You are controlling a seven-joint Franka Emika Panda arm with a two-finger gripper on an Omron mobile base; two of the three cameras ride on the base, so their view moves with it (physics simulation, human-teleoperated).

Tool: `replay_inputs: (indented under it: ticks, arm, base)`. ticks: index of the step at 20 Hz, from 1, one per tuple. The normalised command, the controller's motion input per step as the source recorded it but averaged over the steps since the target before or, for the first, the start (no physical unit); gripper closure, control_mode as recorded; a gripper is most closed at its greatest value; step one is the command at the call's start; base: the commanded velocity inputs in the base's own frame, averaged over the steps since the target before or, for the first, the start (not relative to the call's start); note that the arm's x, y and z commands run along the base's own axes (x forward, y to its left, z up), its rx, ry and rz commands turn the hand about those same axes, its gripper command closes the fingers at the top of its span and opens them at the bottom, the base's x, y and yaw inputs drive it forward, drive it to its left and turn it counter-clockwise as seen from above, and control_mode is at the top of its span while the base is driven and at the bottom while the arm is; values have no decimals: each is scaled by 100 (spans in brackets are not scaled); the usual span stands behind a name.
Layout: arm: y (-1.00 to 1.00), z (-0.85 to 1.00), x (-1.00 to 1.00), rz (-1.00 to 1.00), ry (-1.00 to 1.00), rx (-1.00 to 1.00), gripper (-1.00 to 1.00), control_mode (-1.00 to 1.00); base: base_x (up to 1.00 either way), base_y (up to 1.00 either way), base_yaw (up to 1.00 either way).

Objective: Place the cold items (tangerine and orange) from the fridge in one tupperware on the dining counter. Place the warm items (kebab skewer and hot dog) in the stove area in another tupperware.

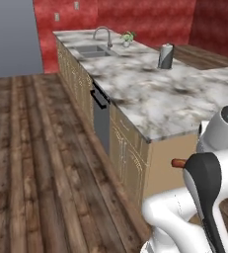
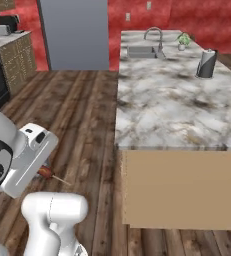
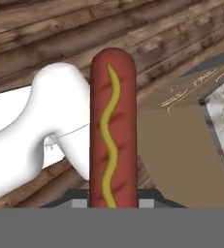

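Our end effector [image 3: 113,206] grips the kebab skewer [image 3: 112,131] beside the marble counter [image 1: 155,94]; we judge it mid-transport, with no tupperware in sight and packing unfinished.

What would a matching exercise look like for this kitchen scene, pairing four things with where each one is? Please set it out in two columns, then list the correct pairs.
Things:
1. kebab skewer
2. faucet
3. paper towel roll
4. small potted plant

Places:
A. standing upright on the marble counter, nearer the camera than the sink
B. held in the claw, over the wood floor
C. arching over the sink basin
D. on the counter just beyond the sink

Pairs: 1-B, 2-C, 3-A, 4-D
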Motion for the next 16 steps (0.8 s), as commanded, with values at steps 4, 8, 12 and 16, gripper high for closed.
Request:
replay_inputs:
  ticks: [4, 8, 12, 16]
  arm:
    - [0, 0, 0, 0, 0, 0, 100, 100]
    - [0, 0, 0, 0, 0, 0, 100, 100]
    - [0, 0, 0, 0, 0, 0, 100, 100]
    - [0, 0, 0, 0, 0, 0, 100, 100]
  base:
    - [-27, -89, -13]
    - [26, -100, -5]
    - [62, -100, 0]
    - [53, -100, 0]
